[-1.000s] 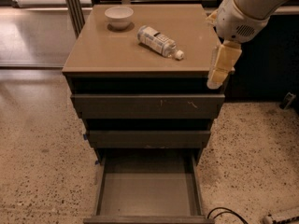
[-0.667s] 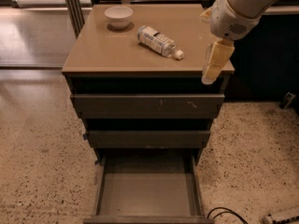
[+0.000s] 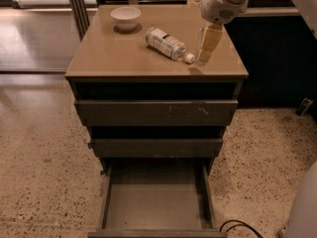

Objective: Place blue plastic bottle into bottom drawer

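The blue plastic bottle (image 3: 167,43) lies on its side on the cabinet top (image 3: 114,58), its white cap pointing to the front right. My gripper (image 3: 206,47) hangs from the white arm just right of the bottle's cap, above the right part of the top, and holds nothing. The bottom drawer (image 3: 156,206) is pulled out at the foot of the cabinet, its flat grey floor bare.
A white bowl (image 3: 125,18) stands at the back left of the cabinet top. Two plain drawer fronts (image 3: 156,113) sit above the open drawer. A black cable (image 3: 237,227) lies on the speckled floor at the front right.
My gripper has moved left and back, from beyond the cabinet's right front corner to over the top, close to the bottle's cap. The bottle and bowl have not moved.
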You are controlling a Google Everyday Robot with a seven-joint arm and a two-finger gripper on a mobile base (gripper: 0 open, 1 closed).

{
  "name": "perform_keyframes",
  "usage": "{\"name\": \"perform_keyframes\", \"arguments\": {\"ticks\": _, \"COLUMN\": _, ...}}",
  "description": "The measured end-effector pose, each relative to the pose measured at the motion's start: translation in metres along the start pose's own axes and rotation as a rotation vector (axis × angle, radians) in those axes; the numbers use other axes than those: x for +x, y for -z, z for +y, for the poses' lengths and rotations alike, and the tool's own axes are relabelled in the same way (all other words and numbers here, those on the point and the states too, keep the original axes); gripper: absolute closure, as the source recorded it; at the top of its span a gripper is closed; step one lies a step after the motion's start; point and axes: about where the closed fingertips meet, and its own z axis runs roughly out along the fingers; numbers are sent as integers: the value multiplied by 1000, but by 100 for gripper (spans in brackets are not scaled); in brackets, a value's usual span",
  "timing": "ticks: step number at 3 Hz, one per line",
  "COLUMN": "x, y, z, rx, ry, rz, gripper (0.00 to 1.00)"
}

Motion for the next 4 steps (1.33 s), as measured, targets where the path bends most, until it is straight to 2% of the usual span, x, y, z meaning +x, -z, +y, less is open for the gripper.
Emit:
{"name": "perform_keyframes", "arguments": {"ticks": 1, "x": -20, "y": -34, "z": -39, "rx": -8, "ry": 50, "rz": -76, "gripper": 0}}
{"name": "perform_keyframes", "arguments": {"ticks": 2, "x": -29, "y": -53, "z": -64, "rx": 8, "ry": 49, "rz": -133, "gripper": 0}}
{"name": "perform_keyframes", "arguments": {"ticks": 3, "x": -29, "y": -53, "z": -64, "rx": 8, "ry": 49, "rz": -133, "gripper": 0}}
{"name": "perform_keyframes", "arguments": {"ticks": 4, "x": -29, "y": -73, "z": -71, "rx": 4, "ry": 21, "rz": -86, "gripper": 0}}
